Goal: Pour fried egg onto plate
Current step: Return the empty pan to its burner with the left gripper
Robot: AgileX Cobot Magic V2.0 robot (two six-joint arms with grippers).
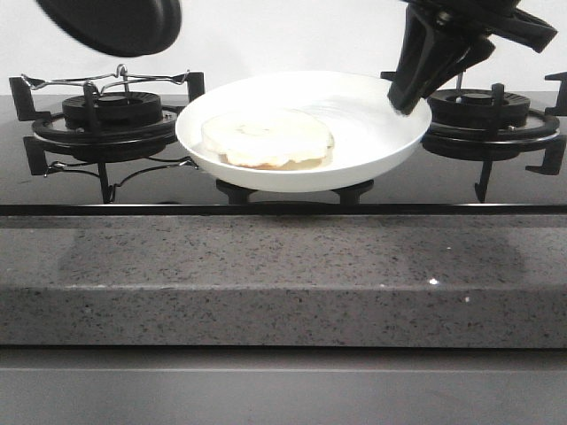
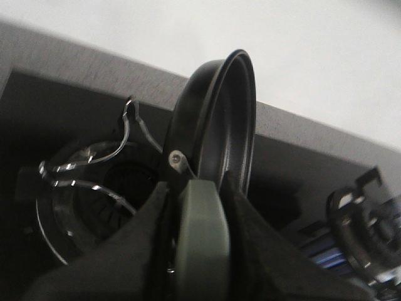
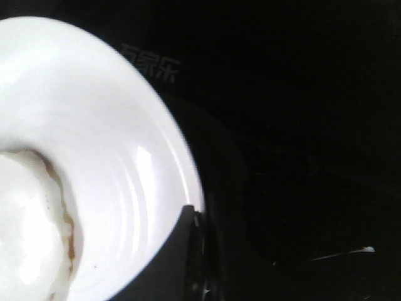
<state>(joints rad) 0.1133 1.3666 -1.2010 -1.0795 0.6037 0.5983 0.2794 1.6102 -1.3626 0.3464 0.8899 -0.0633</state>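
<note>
Black glass hob with a speckled grey desk edge in front. On the white plate (image 1: 372, 115), the fried egg (image 1: 267, 137) lies flat, left of centre, long axis left-right: pouring looks done. Right gripper (image 1: 403, 102) jaws pinch the plate's right rim. Left gripper (image 2: 200, 207) jaws clamp the frying pan (image 2: 219, 119) handle, pan raised up-left, tilted.

Right gripper (image 1: 409, 93): matte black throughout; two long, flat-sided fingers tapering from a broad, angular black housing to narrow tips. No markings or cables discernible.

Left gripper (image 2: 200, 207): black fingers (image 2: 141, 251), smooth and gently curved, dull in finish; wrist view only. Surfaces largely in shadow, so screws and seams cannot be made out.
</note>
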